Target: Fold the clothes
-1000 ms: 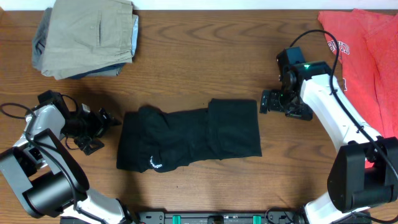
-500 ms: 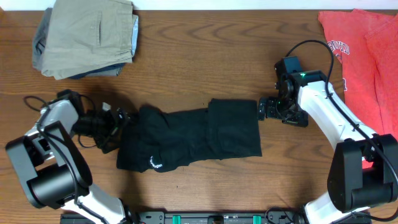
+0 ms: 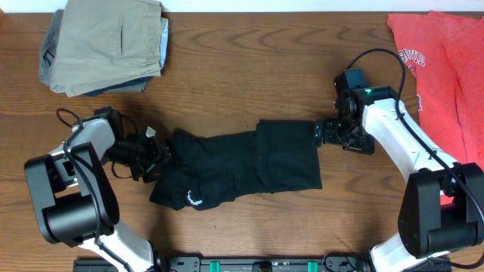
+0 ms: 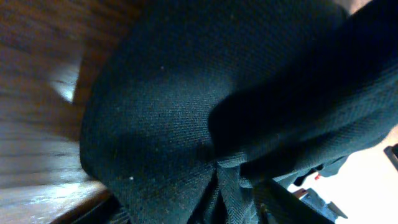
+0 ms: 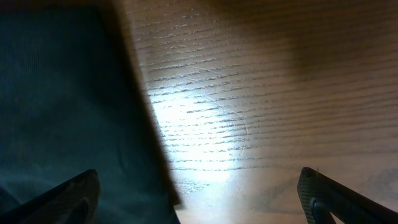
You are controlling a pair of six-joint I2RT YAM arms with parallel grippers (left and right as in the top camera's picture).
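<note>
The black shirt lies crumpled and partly folded in a wide band at the table's middle, with small white lettering near its lower left. My left gripper is pressed into the shirt's left edge. In the left wrist view, black fabric fills most of the frame and bunches between the fingers, which are closing on it. My right gripper is open at the shirt's right edge. In the right wrist view, one finger of the gripper is over the shirt and the other is over bare wood.
Folded khaki trousers lie at the back left. A red-orange T-shirt with white print lies at the right edge. The wooden table shows between them. Cables trail from both arms.
My left gripper has moved right from the bare table into the shirt's left edge, nudging the shirt slightly right. My right gripper has stayed at the shirt's right edge.
</note>
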